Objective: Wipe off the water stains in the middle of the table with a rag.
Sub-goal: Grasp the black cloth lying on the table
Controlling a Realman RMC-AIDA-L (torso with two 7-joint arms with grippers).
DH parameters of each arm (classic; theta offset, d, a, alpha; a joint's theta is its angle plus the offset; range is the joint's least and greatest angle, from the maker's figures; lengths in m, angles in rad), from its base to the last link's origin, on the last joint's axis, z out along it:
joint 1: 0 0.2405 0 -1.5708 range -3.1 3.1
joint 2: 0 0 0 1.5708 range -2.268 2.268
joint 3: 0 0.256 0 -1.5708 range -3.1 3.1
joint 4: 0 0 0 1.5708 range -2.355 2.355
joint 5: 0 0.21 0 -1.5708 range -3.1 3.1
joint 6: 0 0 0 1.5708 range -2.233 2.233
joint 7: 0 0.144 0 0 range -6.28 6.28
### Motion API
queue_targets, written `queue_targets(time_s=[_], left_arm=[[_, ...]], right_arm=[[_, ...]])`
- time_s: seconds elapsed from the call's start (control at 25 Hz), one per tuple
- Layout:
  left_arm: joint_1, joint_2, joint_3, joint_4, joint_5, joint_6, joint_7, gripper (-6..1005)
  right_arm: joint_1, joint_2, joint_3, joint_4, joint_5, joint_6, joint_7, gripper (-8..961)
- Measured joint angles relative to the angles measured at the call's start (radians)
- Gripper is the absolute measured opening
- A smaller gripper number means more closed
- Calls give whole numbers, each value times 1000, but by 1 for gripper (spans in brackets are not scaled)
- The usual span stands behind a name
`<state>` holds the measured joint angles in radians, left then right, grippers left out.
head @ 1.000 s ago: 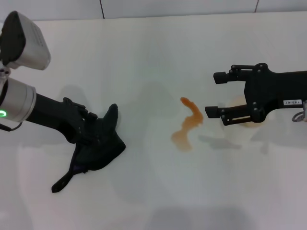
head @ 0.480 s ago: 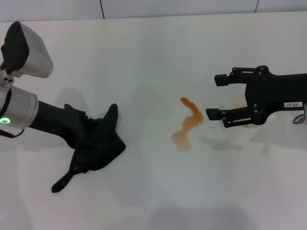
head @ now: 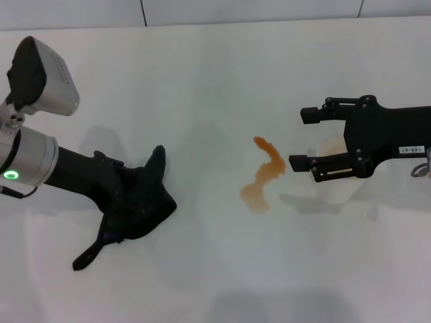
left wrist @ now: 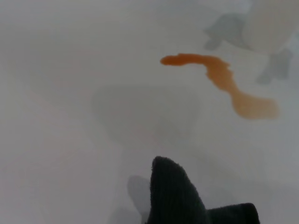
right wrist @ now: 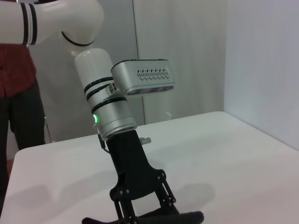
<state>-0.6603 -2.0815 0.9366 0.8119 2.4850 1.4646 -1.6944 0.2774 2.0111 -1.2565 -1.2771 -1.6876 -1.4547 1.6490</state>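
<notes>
Head view shows the left claw (head: 128,198) in the lower left of the frame, pressed down into the rag (head: 138,202), its fingers buried in the dark cloth so they read as clenched on it. Compared with a second ago the left arm's silver forearm has swung slightly, while the rag's pointed corner and trailing strip lie just where they were; the grip looks settled but the carry toward the stain has not begun. The water stains (head: 262,176) sit at the middle of the desk (head: 202,81), untouched and well apart from the rag. At centre right, the right claw (head: 302,138) hovers with its jaws spread and nothing between them, just beside the stain, over a pale translucent cup (head: 337,168); it has drifted a little rightward. Left wrist view has the rag's tip (left wrist: 173,196) at the bottom edge and the orange smear (left wrist: 224,81) in the upper right, bare desk between. Right wrist view shows the left arm (right wrist: 112,112) planted on the rag (right wrist: 173,217) at the bottom.
</notes>
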Motion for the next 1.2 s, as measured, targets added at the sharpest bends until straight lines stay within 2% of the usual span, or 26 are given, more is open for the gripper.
queue_targets(time_s=[1.16,1.2], left_arm=[[5,0,25,6,-18,-37,-28,664],[4,0,27,7,-23,-39,-29,636]], right_arm=[[-1,-2,5,1,14,-4,11,855],[-1,-2,6,1,14,-4,11,855]])
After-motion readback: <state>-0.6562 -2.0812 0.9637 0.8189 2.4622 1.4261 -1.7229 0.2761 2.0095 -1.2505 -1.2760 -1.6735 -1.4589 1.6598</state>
